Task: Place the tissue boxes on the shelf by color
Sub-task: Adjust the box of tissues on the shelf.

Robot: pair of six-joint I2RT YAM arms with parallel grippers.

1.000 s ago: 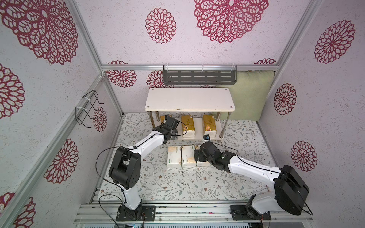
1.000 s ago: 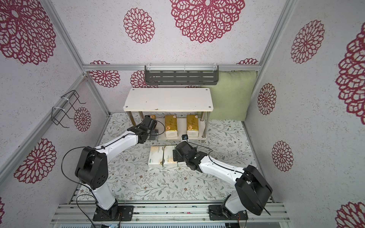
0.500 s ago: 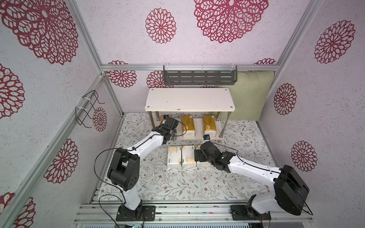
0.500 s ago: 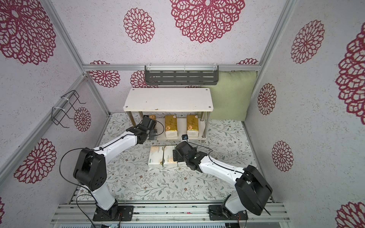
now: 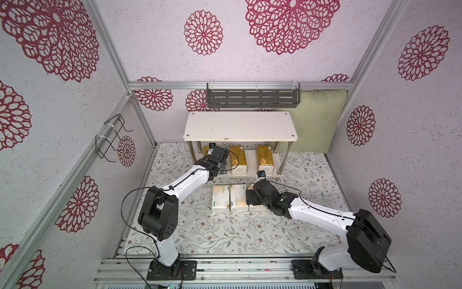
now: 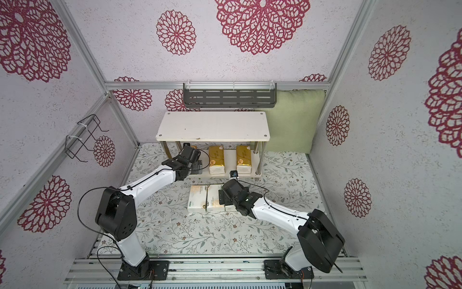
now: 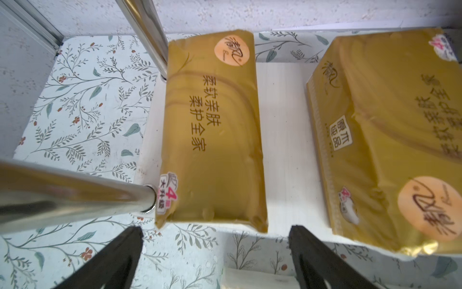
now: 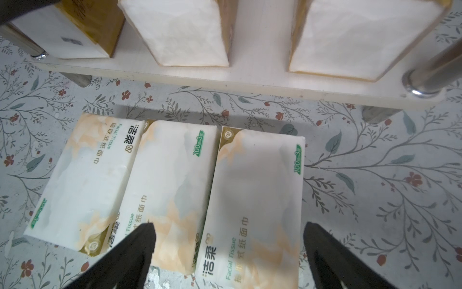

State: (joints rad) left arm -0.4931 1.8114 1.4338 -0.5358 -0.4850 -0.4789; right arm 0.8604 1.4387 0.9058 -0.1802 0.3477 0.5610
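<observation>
Judging by the crinkly film, the white tissue packs [image 8: 257,187] are expected to be light, soft and slick. Three are laid side by side on the table [image 5: 225,232] before the shelf [image 5: 240,125]; three gold packs [image 7: 212,137] are set on its lower tier [image 8: 250,82]. Right pincer [image 8: 228,225] and left pincer [image 7: 215,228] are seen open, empty. Hold is best taken across the short width, mid-length, gently.
</observation>
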